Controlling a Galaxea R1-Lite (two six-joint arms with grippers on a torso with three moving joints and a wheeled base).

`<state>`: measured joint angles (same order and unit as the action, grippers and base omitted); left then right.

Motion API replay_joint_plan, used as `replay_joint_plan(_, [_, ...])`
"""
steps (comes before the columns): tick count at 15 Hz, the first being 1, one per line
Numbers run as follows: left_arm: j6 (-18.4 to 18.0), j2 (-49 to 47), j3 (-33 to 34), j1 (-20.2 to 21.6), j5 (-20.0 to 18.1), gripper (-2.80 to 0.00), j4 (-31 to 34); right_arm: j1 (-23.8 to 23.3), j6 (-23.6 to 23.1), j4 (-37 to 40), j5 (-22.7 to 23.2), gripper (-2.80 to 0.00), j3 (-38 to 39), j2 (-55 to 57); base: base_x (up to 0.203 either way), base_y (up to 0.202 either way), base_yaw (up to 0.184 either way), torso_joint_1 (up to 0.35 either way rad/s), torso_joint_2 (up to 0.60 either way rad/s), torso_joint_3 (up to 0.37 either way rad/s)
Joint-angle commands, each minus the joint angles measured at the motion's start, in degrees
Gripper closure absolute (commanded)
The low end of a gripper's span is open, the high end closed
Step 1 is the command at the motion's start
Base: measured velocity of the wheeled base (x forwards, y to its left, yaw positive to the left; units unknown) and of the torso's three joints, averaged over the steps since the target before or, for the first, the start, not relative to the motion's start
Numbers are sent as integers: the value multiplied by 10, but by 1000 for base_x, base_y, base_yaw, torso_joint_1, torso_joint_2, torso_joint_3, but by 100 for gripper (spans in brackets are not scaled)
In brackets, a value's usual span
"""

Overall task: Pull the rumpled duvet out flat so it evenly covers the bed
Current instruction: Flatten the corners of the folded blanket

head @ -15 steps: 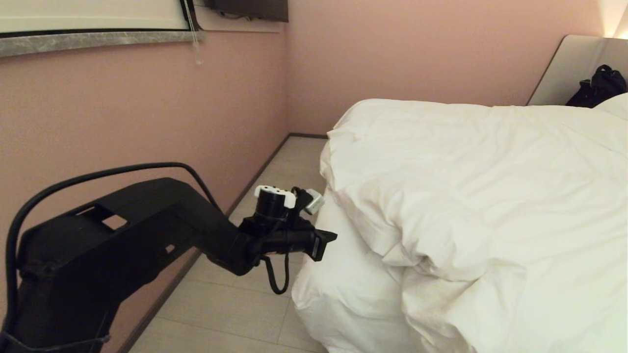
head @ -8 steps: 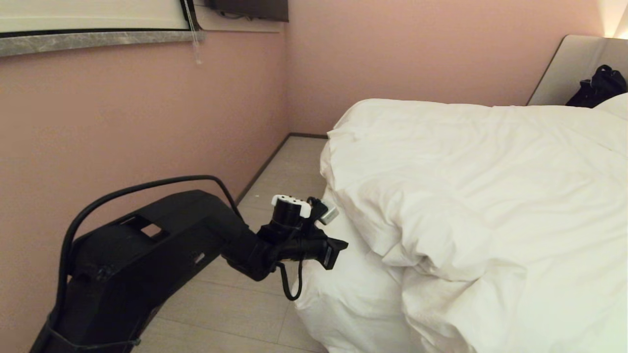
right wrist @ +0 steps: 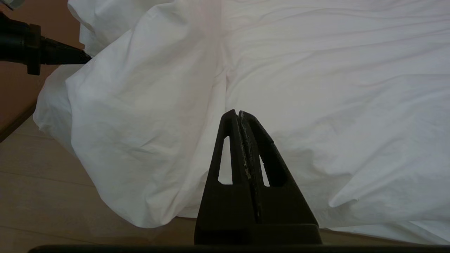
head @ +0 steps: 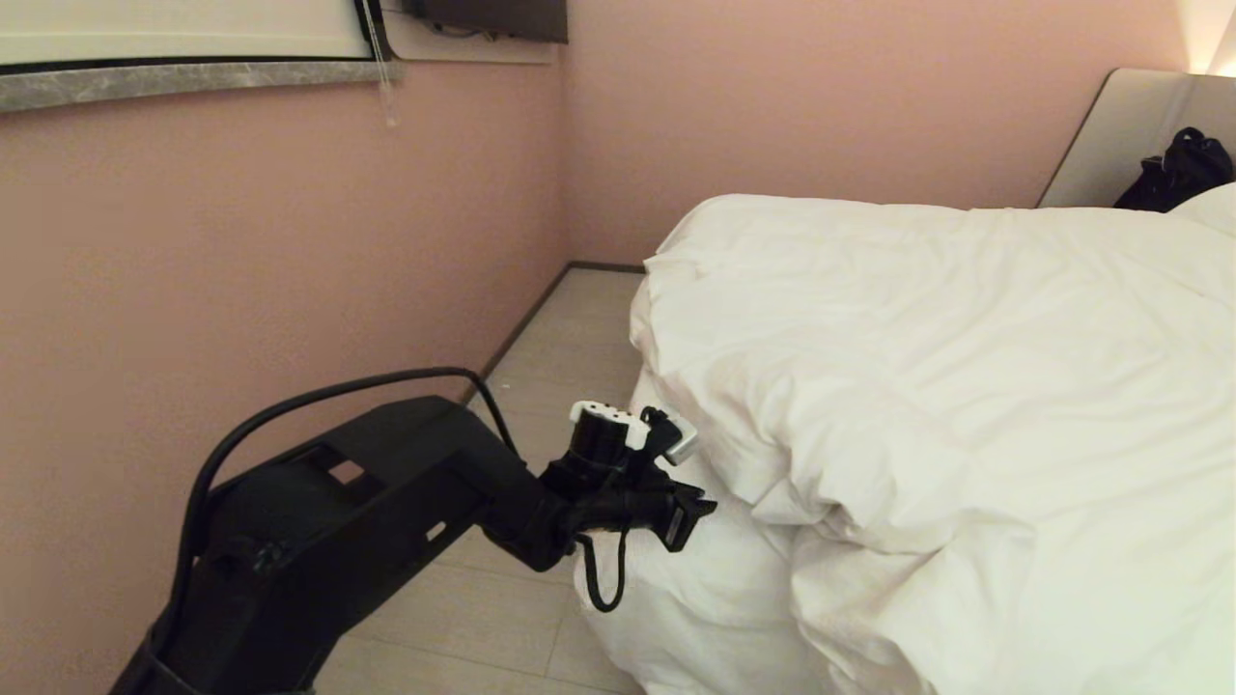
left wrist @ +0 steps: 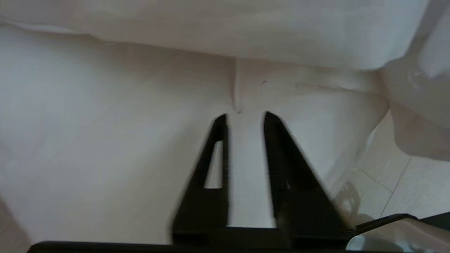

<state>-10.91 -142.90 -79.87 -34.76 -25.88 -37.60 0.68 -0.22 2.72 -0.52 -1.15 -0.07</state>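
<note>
While the duvet (head: 927, 386) lies bunched on the bed (head: 666, 598), the left pincer (left wrist: 245, 116) stands slightly parted, empty, at its near-left corner; the right pincer (right wrist: 238, 114) is closed, empty.

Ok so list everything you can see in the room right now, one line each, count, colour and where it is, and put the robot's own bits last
duvet: one, white, bunched and folded back across the bed.
bed: one, white-sheeted corner exposed below the duvet's fold.
headboard: one, beige, far right.
bag: one, black, against the headboard.
pillow: one, white, right edge, partly seen.
wall: pink, left and behind.
floor: pale tiles, between wall and bed.
window ledge: one, grey, upper left.
left gripper: one, black, fingers slightly parted, at the exposed sheeted corner.
right gripper: one, black, shut, over the duvet.
</note>
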Motion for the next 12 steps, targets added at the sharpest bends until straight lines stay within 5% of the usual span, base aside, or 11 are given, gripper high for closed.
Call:
replay_joint_plan(1, [-1, -6, -7, -5, 4, -280, -2, 0, 0, 0, 0, 0, 0, 1, 0, 0, 0, 0, 0, 0])
replay_joint_plan(12, [-17, -86, -116, -10, 3, -280, -2, 0, 0, 0, 0, 0, 0, 1, 0, 0, 0, 0, 0, 0])
